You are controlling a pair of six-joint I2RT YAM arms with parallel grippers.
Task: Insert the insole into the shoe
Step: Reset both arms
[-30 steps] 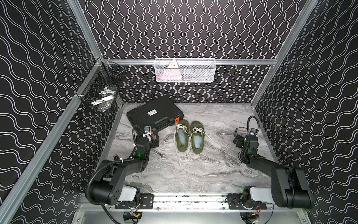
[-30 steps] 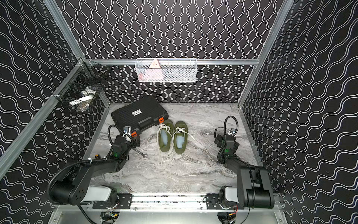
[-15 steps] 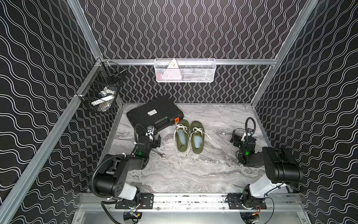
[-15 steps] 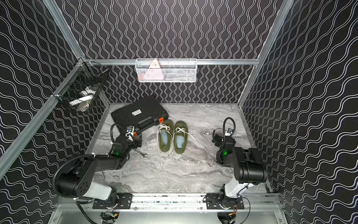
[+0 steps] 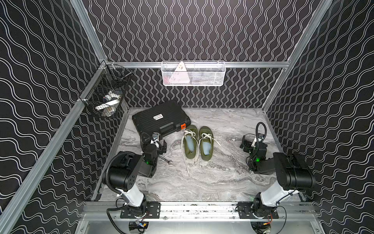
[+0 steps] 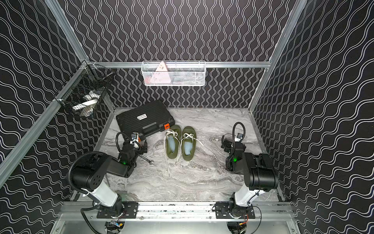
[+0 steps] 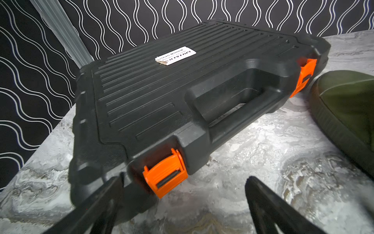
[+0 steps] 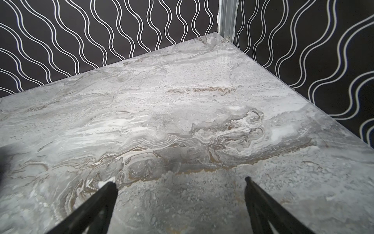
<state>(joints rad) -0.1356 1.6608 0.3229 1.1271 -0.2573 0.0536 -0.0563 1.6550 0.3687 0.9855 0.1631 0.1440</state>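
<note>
Two olive green shoes with white laces lie side by side mid-table in both top views, the left shoe (image 5: 190, 151) (image 6: 172, 154) and the right shoe (image 5: 206, 156) (image 6: 188, 155). A light blue insole (image 5: 189, 141) (image 6: 172, 143) shows inside the left shoe. Another insole (image 5: 206, 149) (image 6: 188, 147) shows inside the right one. My left gripper (image 5: 154, 142) (image 6: 134, 144) (image 7: 185, 180) is open and empty, left of the shoes, facing the tool case. The left wrist view catches one shoe's toe (image 7: 348, 101). My right gripper (image 5: 245, 144) (image 6: 225, 144) (image 8: 179, 182) is open over bare table, right of the shoes.
A black tool case (image 5: 160, 119) (image 7: 182, 91) with orange latches (image 7: 165, 178) lies at the back left, near the left shoe. A wrench (image 5: 166, 160) lies beside the left arm. A white wire basket (image 5: 193, 74) and a black wire basket (image 5: 107, 97) hang on the walls.
Both arms have folded up, their elbows rising near the front rail. The grippers stay open in nearly the same spots. The shoes have not moved.
</note>
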